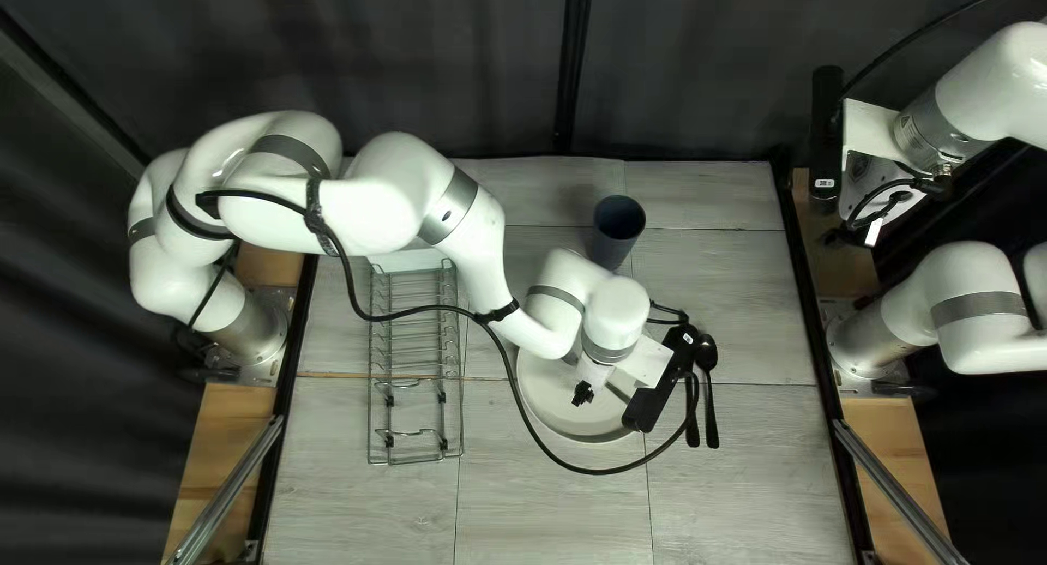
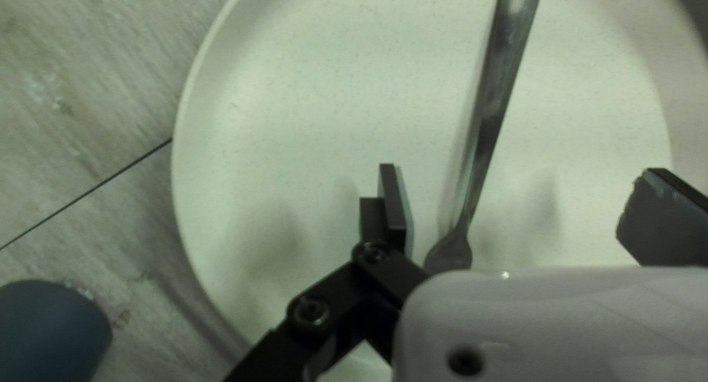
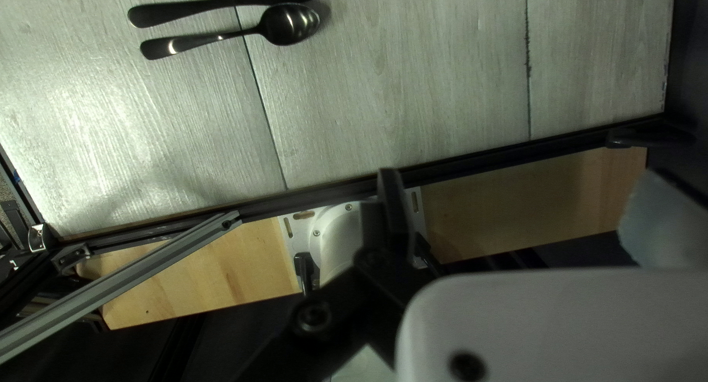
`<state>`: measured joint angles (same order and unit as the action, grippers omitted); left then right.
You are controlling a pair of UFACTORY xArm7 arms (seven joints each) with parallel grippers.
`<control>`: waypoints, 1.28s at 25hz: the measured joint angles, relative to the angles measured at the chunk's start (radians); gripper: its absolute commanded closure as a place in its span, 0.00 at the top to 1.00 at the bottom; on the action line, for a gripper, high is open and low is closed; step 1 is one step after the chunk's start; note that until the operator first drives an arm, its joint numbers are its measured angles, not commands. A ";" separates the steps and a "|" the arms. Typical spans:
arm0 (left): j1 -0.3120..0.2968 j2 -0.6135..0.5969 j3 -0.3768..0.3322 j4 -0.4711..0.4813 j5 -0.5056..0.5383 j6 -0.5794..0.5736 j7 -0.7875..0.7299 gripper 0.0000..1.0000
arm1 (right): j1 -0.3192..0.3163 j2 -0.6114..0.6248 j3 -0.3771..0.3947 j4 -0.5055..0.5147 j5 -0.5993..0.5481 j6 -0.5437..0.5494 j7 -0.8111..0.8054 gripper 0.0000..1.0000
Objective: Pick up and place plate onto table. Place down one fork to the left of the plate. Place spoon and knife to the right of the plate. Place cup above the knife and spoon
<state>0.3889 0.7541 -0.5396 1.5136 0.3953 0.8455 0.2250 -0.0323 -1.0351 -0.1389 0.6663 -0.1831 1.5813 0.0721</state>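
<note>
My left gripper is low over the cream plate in the top left view. In the left wrist view, my left gripper is open above the plate, the metal fork lying on it between the spread fingers, not touching both. Right of the plate lie the black spoon and knife, the knife partly hidden by my left arm. The dark blue cup stands beyond the plate. My right gripper hangs raised by the right edge; its wrist view shows the gripper open and empty.
A wire rack stands left of the plate. My left arm reaches over the rack's far part, its cable looping around the plate's near side. In the right wrist view, a metal rail and wooden board run along the table's edge.
</note>
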 measured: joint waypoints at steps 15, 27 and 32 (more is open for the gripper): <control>0.002 0.009 -0.004 -0.009 -0.003 0.009 0.011 0.00 | 0.000 0.000 0.000 0.000 0.000 0.000 0.000 1.00; 0.069 -0.180 -0.094 -0.124 -0.076 0.070 0.102 0.00 | 0.000 0.000 0.000 0.000 0.000 0.000 0.000 1.00; 0.150 -0.275 -0.177 -0.208 -0.162 0.087 0.244 0.09 | 0.000 0.000 0.000 0.000 0.000 0.000 0.000 1.00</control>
<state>0.5394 0.4793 -0.7166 1.3057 0.2334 0.9321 0.4691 -0.0323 -1.0351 -0.1389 0.6664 -0.1831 1.5813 0.0721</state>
